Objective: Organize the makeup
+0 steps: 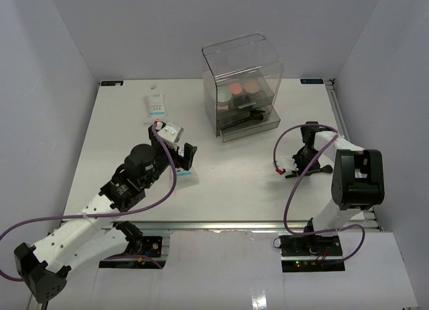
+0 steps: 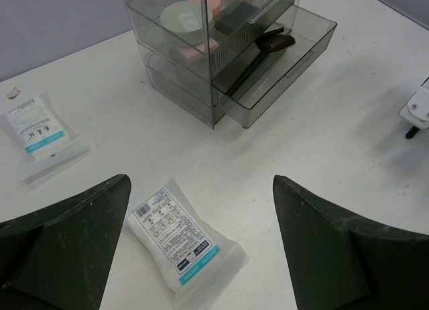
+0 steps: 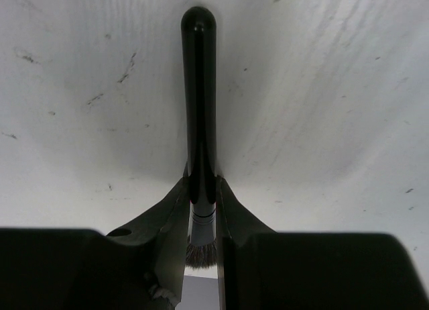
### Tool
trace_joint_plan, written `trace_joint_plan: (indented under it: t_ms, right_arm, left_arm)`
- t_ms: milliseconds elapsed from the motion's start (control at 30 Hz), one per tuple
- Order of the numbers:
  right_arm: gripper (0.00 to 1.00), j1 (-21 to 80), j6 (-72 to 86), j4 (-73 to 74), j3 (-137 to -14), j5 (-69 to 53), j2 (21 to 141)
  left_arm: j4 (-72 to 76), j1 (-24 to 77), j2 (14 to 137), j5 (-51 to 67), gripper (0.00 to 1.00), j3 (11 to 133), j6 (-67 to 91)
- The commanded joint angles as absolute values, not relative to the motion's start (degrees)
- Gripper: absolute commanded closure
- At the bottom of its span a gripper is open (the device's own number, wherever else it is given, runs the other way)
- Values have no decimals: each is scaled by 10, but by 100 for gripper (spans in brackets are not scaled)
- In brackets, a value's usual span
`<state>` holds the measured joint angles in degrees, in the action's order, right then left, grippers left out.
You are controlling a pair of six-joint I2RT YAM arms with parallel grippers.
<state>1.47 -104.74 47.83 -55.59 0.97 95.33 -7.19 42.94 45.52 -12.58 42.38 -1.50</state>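
My left gripper (image 1: 188,158) is open and empty, hovering over a white sachet (image 1: 186,173). In the left wrist view the sachet (image 2: 177,239) lies flat between my spread fingers (image 2: 67,236), nearer the left one. A second white sachet (image 1: 156,107) lies at the far left, and it also shows in the left wrist view (image 2: 37,129). My right gripper (image 3: 201,186) is shut on a thin black brush (image 3: 200,88), low over the table at the right (image 1: 305,168). Round pink (image 2: 204,0) and beige (image 2: 186,18) compacts, a pink pad (image 2: 198,49) and a black brush (image 2: 258,55) sit in the box.
The large clear plastic box (image 1: 241,62) with dark drawers stands at the back centre. Its lowest drawer (image 2: 305,52) is pulled out towards me. Grey walls close in the white table (image 1: 234,189) on three sides. A small scrap (image 1: 155,87) lies near the back edge.
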Motion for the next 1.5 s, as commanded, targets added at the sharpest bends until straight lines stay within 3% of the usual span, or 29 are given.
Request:
trace_joint_plan:
  t_ms: [0,300,467,700,1067,1333,1467]
  right_arm:
    - [92,31,-1002,435,-551,-64,940]
    - [92,87,-920,490,-580,-146,806]
    - [92,155,-854,489,-664,-170,790]
    - [92,259,-759,439,-816,-110,878]
    - [91,325,-750,371,-978,-3,1046]
    - [71,322,-769,301,-932,42,1072]
    - [48,311,-757,288,-915,37,1071]
  left_arm:
    - [-57,419,455,-121,2,417,-9]
    - [-55,406,463,-122,2,414,-8]
    - [-54,400,465,-128,2,411,-10]
    - [-51,390,456,-131,2,409,-11]
    - [-48,374,463,-121,2,409,-11]
    - [-47,365,468,-113,2,409,-9]
    - [-47,364,469,-108,2,409,-6]
